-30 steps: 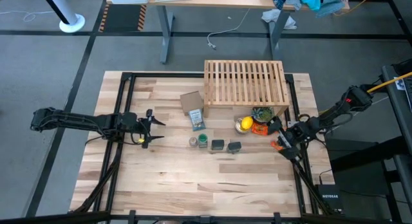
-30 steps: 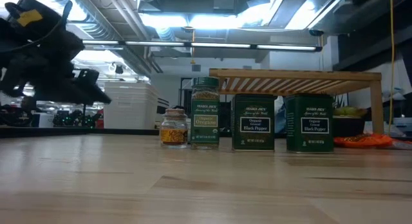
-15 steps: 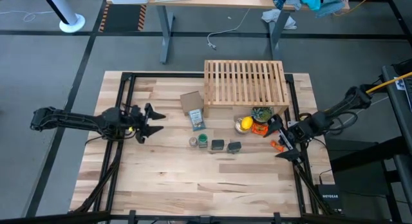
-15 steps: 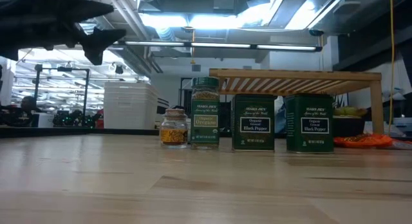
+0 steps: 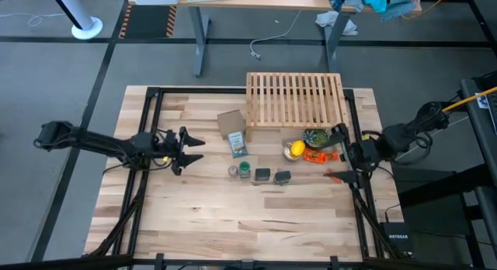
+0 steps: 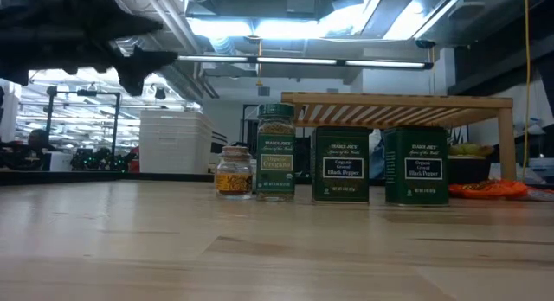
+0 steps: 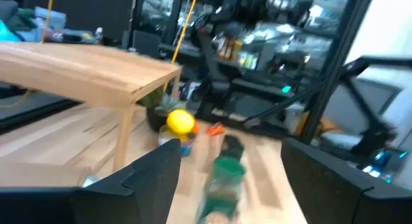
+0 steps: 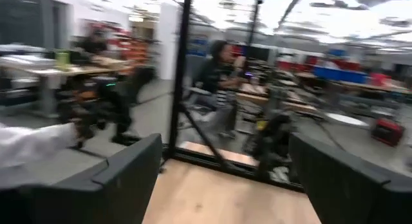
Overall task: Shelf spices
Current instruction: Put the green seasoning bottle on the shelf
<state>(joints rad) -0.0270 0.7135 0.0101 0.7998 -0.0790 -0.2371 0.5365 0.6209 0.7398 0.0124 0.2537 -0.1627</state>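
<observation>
The spices stand in a row on the table's middle: a small glass jar (image 5: 232, 171) (image 6: 232, 171), a green bottle (image 5: 245, 170) (image 6: 276, 152) and two dark green tins (image 5: 262, 174) (image 5: 283, 177) (image 6: 340, 164) (image 6: 416, 165). Behind them the slatted wooden shelf (image 5: 296, 99) (image 6: 398, 100) stands on its legs. My left gripper (image 5: 196, 148) (image 6: 164, 41) (image 7: 230, 150) hovers open left of the row, pointing level at it. My right gripper (image 5: 335, 154) (image 8: 225, 143) hovers open, high at the table's right side.
A yellow lemon (image 5: 295, 150) (image 7: 180, 121), an orange thing (image 5: 313, 154) and a dark bowl of greens (image 5: 316, 136) lie in front of the shelf's right end. A small cardboard box (image 5: 231, 122) and a flat packet (image 5: 238, 144) lie by its left end.
My left gripper has risen, tipped up from a downward slant to level and rolled, staying open. My right gripper has risen well above the table and also tipped up to level, still open. The spices have not moved.
</observation>
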